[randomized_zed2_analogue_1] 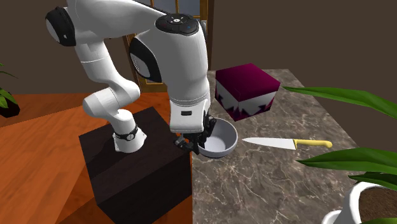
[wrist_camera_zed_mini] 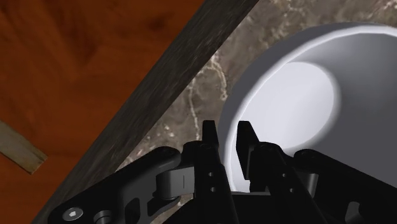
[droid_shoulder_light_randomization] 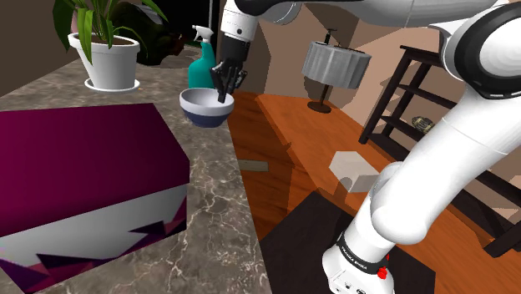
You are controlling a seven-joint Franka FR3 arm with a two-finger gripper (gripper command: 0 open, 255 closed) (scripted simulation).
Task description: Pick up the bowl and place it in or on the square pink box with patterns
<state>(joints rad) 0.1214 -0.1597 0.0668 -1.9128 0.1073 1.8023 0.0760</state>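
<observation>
A white bowl with a bluish outside (droid_shoulder_light_randomization: 200, 110) (randomized_zed2_analogue_1: 221, 142) (wrist_camera_zed_mini: 299, 95) is at the marble counter's edge, by the stand. My black gripper (droid_shoulder_light_randomization: 224, 96) (randomized_zed2_analogue_1: 196, 145) (wrist_camera_zed_mini: 227, 137) comes down on its near rim, and the fingers (wrist_camera_zed_mini: 245, 137) are shut on the rim with one inside the bowl and one outside. I cannot tell whether the bowl rests on the counter or hangs just above it. The square box (droid_shoulder_light_randomization: 83, 167) (randomized_zed2_analogue_1: 245, 86), dark magenta with a white jagged band, stands on the counter a short way from the bowl.
A yellow-handled knife (randomized_zed2_analogue_1: 286, 142) lies on the counter (randomized_zed2_analogue_1: 267, 184) beside the bowl. A potted plant (droid_shoulder_light_randomization: 110, 60) and a teal spray bottle (droid_shoulder_light_randomization: 200, 67) stand behind it. Past the counter edge lies orange wood floor with a grey-shaded lamp (droid_shoulder_light_randomization: 336, 63), a dark shelf (droid_shoulder_light_randomization: 417, 100) and a small white box (droid_shoulder_light_randomization: 355, 167).
</observation>
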